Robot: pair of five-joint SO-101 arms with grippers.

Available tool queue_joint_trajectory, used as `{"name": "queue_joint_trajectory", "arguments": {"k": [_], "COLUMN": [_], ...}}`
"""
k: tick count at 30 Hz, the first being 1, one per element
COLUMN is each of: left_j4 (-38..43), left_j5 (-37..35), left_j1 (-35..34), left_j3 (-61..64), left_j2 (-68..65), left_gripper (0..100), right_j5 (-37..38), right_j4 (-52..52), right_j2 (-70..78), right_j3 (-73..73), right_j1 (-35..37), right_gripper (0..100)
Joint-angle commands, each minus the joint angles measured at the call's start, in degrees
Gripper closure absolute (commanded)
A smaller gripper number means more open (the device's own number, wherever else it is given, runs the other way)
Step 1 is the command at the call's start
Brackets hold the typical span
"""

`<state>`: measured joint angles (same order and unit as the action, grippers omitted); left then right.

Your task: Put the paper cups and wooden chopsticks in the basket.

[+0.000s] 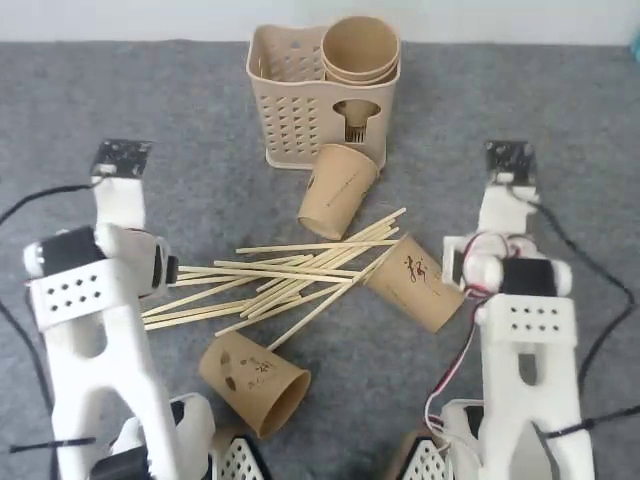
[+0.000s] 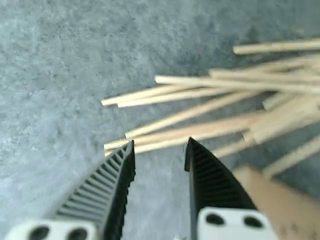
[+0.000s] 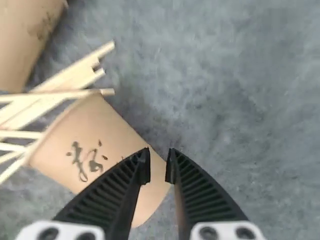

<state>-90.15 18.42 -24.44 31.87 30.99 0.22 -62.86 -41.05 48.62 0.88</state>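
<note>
A beige perforated basket (image 1: 290,110) stands at the back with stacked paper cups (image 1: 360,48) inside. Another cup (image 1: 338,190) leans against its front. A loose pile of wooden chopsticks (image 1: 290,275) lies mid-table. One cup (image 1: 415,283) lies on its side at the pile's right end, another (image 1: 255,383) lies in front. My left gripper (image 2: 161,150) is open well above the carpet, short of the chopsticks' (image 2: 200,107) ends, beside a cup (image 2: 285,207). My right gripper (image 3: 157,162) hangs over the printed cup's (image 3: 85,150) end, open only by a narrow gap.
Grey carpet (image 1: 200,190) covers the whole table. The left arm (image 1: 90,300) and the right arm (image 1: 525,310) rise at either side of the pile. Cables (image 1: 600,280) trail beside the arms.
</note>
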Motion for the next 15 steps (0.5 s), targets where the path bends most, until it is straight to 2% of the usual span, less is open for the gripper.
{"name": "queue_joint_trajectory", "arguments": {"k": [1,5,10,13,15], "left_j4": [-10.5,-10.5,-10.5,-10.5,-10.5], "left_j5": [4.6,5.5,4.0,1.2,1.5], "left_j1": [4.0,9.9,24.4,31.6,33.1], "left_j3": [-7.8,-7.6,-1.1,3.5,2.7], "left_j2": [1.8,9.1,19.0,19.7,19.3], "left_gripper": [84,84,84,84,84], "right_j5": [1.0,1.0,1.0,1.0,1.0], "right_j4": [5.9,10.3,10.9,11.0,11.5], "right_j2": [-1.1,1.5,5.1,6.7,7.5], "right_j3": [4.4,7.6,7.8,7.9,7.9], "right_j1": [-0.7,-0.7,-0.8,-0.8,-0.8], "right_gripper": [92.4,92.4,92.4,92.4,92.4]}}
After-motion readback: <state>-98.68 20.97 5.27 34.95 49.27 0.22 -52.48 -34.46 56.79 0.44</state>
